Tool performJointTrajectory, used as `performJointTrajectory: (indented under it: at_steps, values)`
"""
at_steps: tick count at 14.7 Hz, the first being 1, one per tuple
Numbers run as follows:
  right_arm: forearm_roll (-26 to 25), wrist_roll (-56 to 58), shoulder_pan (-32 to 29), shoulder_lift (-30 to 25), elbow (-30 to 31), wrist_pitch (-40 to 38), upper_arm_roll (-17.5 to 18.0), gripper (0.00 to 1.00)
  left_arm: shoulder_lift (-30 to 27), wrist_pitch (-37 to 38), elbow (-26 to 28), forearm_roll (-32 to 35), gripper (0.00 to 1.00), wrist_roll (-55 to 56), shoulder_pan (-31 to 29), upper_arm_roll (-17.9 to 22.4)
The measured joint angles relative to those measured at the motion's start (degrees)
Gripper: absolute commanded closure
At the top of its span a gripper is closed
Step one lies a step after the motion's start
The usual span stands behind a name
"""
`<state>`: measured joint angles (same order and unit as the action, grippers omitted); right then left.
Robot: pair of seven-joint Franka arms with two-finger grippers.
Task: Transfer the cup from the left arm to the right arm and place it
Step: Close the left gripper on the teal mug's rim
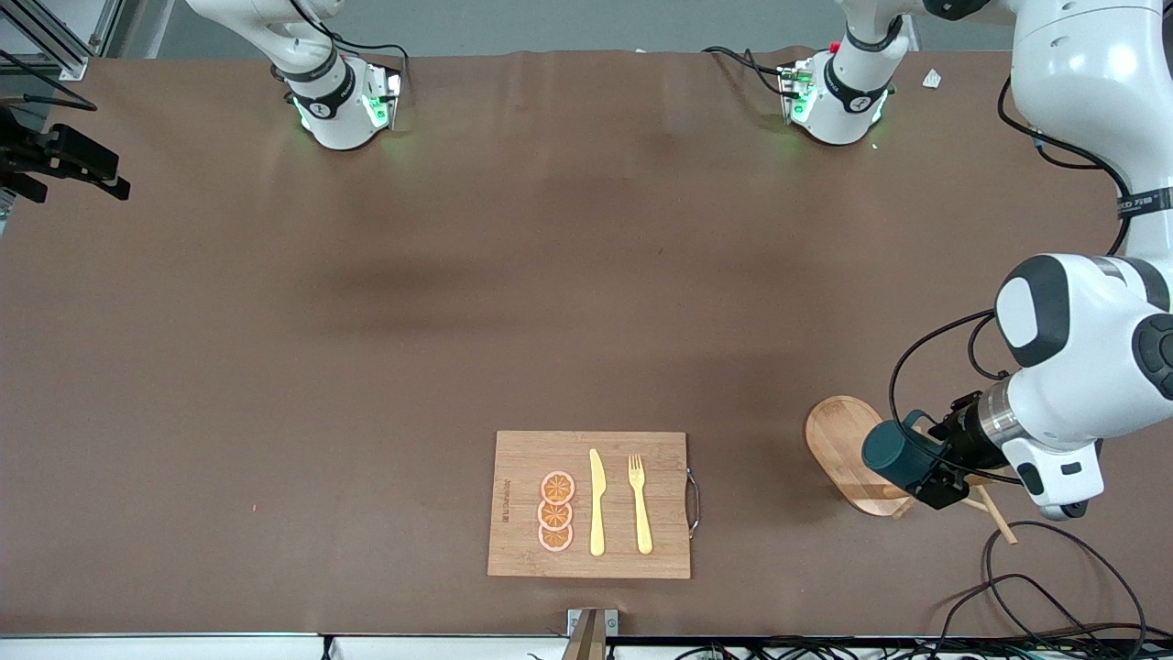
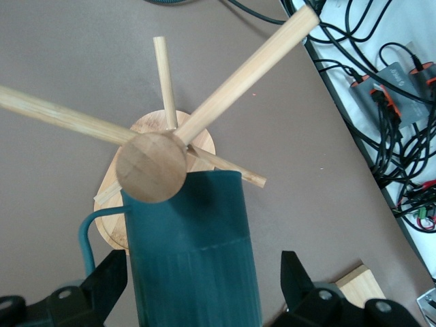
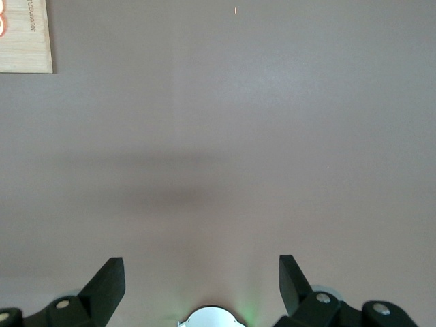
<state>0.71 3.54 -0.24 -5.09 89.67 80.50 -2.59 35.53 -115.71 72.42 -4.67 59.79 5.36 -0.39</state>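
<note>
— What is the biggest thing we see?

— We see the brown table point(image 1: 367, 367). Both arms stand at its top edge. The left arm point(image 1: 1072, 367) bends down toward its own end of the table. The right arm point(image 1: 312, 55) waits up high.

— What comes next?

— We see the wooden cutting board point(image 1: 513, 458). It lies in the middle, close to the front camera. Beside it, toward the left arm's end of the table, stands a wooden cup stand point(image 1: 838, 440) with an oval foot and stick pegs.

— Where is the cup?

— We see the cup point(image 1: 891, 455) up in the air, tipped on its side. It is over the oval foot of the stand, right by the round knob on top. Its loop handle sticks out to one side.

— Does the left gripper have it?

— We see the left gripper point(image 2: 203, 262) around the cup, with one finger on each side. The fingers are spread wide. One finger looks close to the cup, and we see a gap by the other one. So it is not squeezing the cup.

— And the right gripper?

— We see the right gripper point(image 3: 201, 262) over bare table, far from the cutting board. Its fingers are spread wide with nothing between them.

— What are the small things?

— On the board we see a yellow knife point(image 1: 597, 504), then a yellow fork point(image 1: 640, 513) beside it. Three orange slices point(image 1: 556, 511) lie in a row by the knife.
</note>
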Motion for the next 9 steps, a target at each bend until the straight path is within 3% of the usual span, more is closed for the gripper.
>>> performJointTrajectory:
  at_steps: [9]
  values:
    - [0.00, 0.00, 0.00, 0.00, 0.00, 0.00, 0.00, 0.00, 0.80, 0.12, 0.06, -2.48, 0.01, 1.03, -0.61, 0.04]
